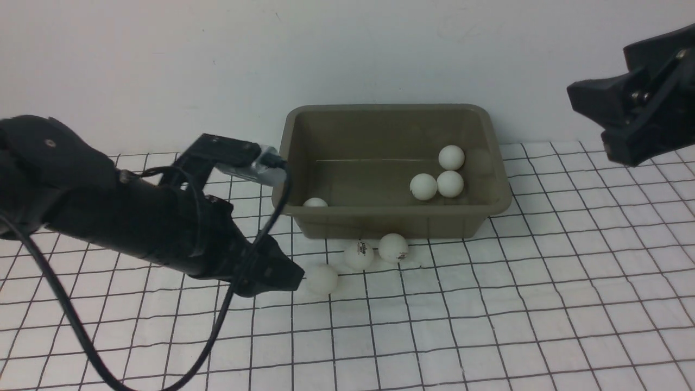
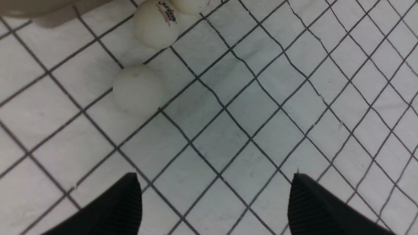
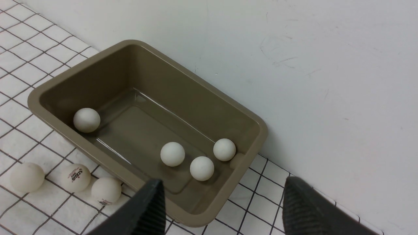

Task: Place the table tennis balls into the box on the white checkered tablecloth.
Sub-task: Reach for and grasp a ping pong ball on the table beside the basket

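Note:
The olive-grey box (image 1: 391, 224) stands at the back of the white checkered tablecloth (image 1: 488, 315) and holds several table tennis balls (image 1: 423, 187). Three more balls lie on the cloth in front of it: a plain one (image 1: 322, 279), a logo one (image 1: 359, 254) and another (image 1: 393, 247). My left gripper (image 1: 296, 277) is low over the cloth, just left of the plain ball (image 2: 137, 89), open and empty (image 2: 214, 178). My right gripper (image 1: 589, 117) hangs high at the right, open and empty (image 3: 223, 181), beyond the box's right end (image 3: 81, 62).
A white wall (image 1: 163, 65) rises directly behind the box. The left arm's black cable (image 1: 70, 320) hangs in a loop over the cloth at the front left. The box's corner (image 2: 39, 13) shows at the edge of the left wrist view.

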